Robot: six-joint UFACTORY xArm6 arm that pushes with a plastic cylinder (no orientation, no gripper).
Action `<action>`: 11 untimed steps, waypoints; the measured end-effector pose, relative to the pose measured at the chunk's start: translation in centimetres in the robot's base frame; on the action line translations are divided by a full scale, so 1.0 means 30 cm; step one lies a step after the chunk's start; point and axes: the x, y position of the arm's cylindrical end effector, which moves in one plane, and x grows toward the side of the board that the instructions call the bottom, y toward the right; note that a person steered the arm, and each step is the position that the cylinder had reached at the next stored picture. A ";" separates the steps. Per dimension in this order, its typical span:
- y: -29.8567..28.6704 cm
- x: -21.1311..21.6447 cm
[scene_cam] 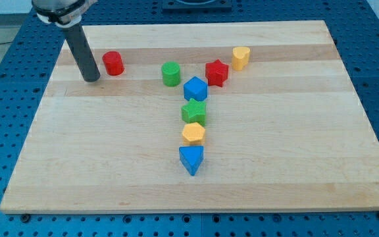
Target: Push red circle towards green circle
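A pale wooden worktop (295, 171) is laid over a blue perforated base (5, 52). Eight blocks are carried on it. A red circle (113, 63) is set near the view's top left, and a green circle (171, 74) stands apart to its right. A red star (216, 72) and a yellow heart (241, 57) are placed further right, close together. A blue cube (195, 89), a green star (194, 112), a yellow hexagon (193, 133) and a blue triangle (191, 159) are lined up down the middle. The tip (92, 79) is rested on the wood just left of the red circle, not touching it.
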 end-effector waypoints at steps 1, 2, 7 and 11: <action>0.023 -0.065; 0.120 -0.101; 0.215 -0.008; 0.254 -0.013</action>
